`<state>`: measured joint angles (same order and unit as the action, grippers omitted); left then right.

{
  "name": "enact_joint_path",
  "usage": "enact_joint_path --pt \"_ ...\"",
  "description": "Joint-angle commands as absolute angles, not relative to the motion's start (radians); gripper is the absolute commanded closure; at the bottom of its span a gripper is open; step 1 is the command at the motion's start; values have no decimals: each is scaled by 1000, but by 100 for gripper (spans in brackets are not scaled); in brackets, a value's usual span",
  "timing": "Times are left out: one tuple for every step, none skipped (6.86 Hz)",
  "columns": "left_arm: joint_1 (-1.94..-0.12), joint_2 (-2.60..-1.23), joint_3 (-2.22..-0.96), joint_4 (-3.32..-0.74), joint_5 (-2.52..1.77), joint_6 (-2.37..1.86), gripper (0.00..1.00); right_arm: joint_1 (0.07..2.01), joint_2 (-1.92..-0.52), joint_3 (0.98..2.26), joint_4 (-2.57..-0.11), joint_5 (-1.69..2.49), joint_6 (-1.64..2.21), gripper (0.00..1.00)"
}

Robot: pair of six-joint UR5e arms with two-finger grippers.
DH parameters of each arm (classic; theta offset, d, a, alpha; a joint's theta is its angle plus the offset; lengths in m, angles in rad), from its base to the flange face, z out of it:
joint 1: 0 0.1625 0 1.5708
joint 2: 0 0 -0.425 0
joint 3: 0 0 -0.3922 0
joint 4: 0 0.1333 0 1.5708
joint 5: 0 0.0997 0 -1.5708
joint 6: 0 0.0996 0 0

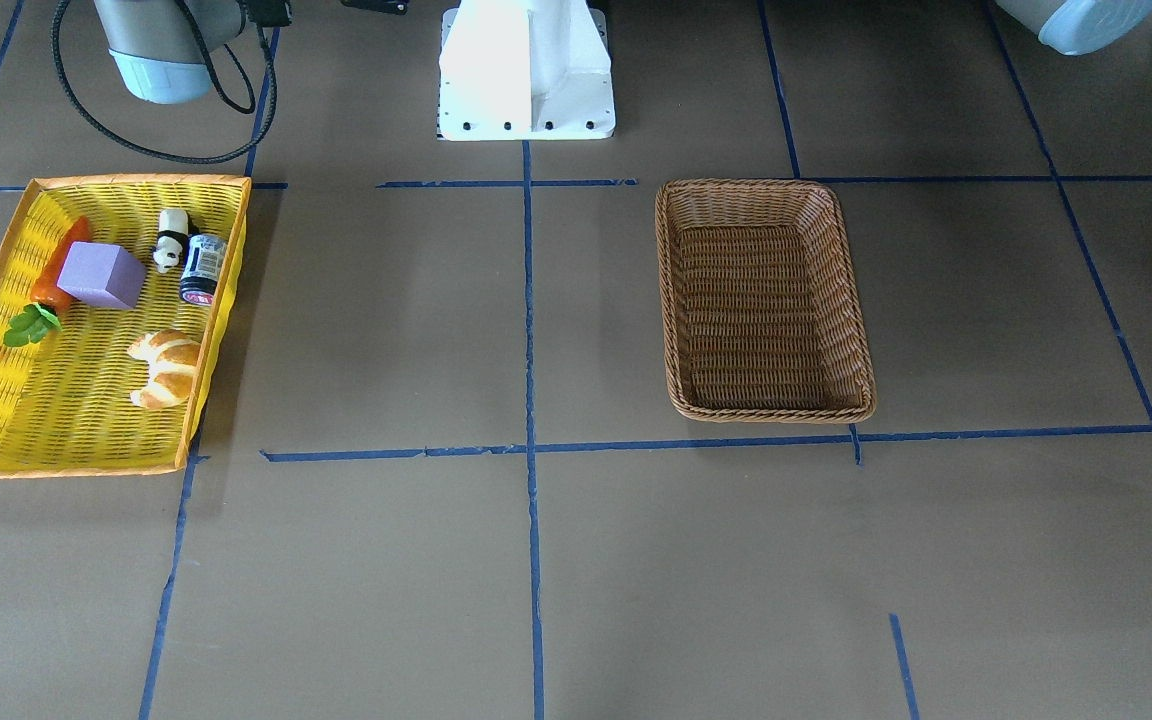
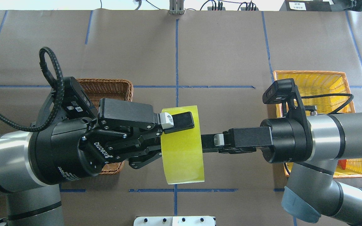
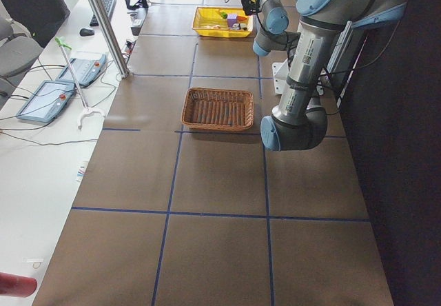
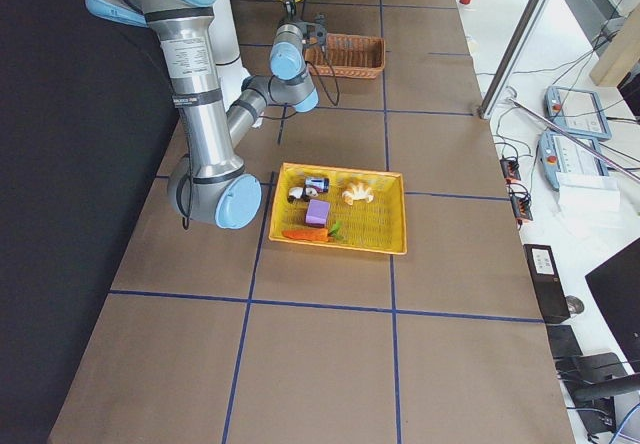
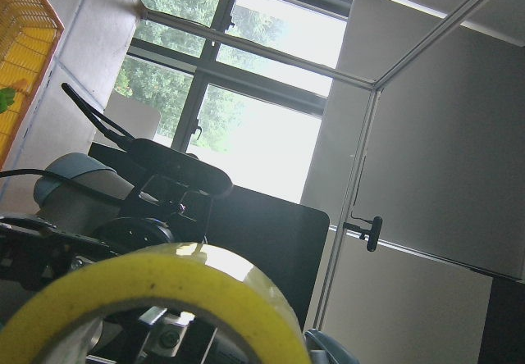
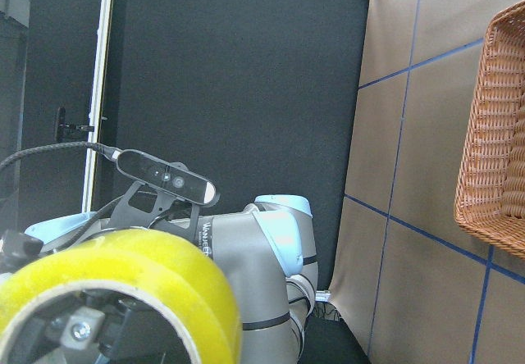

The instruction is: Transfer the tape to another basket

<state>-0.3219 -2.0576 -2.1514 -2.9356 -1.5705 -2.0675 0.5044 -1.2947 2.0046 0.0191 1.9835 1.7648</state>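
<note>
Overhead, tape: the tape (image 2: pixel 184 163) hangs above the table at frame centre, between my two pincers. Its axis runs left to right, with one open end toward each.
Overhead, right pincer: my right pincer (image 2: pixel 207 142) comes in from frame right, jaws wide open and seen edge-on. I judge it does not hold the tape.
Overhead, left pincer: my left pincer (image 2: pixel 174 138) is nearly closed at the tape's left end. One finger (image 2: pixel 181 121) lies across the upper part and the other stops short of the lower edge; I judge they grip the tape's wall.
Overhead, target: the basket (image 2: pixel 112 84) sits at left-centre, partly under my left wrist, so my left arm is nearer. The yellow tray (image 2: pixel 319 83) is at right.
Front-facing: shows the whole basket with nothing in it, which overhead hides. No pincer or tape is in frame.
Side views: the tape is a small yellow spot at the top edge, and the jaws are unreadable.
Left wrist: the tape fills the lower left, its ring toward the lens.
Right wrist: the tape is at lower left and the basket at the right edge.
</note>
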Motion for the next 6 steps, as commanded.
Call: enact_joint_path --pt "-328 -2054 -2157 -2933 -1566 -2063 100 561 -1318 2009 23 2049 1773 0" --pt "-343 -2048 -2155 -2933 -1563 -2062 100 571 -1327 2019 21 2051 1775 0" --pt "-363 -2045 -2154 -2928 -1563 -2057 100 596 -1342 2017 -1 2065 1775 0" --pt "-391 -2037 -2154 -2874 -1565 -2054 100 650 -1356 2017 -97 2103 1775 0" --pt "-405 -2036 -2151 -2828 -1565 -2051 100 764 -1347 2019 -252 2219 1773 0" --pt "-437 -2020 -2143 -2786 -1572 -2042 100 872 -1307 2016 -420 2355 1767 0"
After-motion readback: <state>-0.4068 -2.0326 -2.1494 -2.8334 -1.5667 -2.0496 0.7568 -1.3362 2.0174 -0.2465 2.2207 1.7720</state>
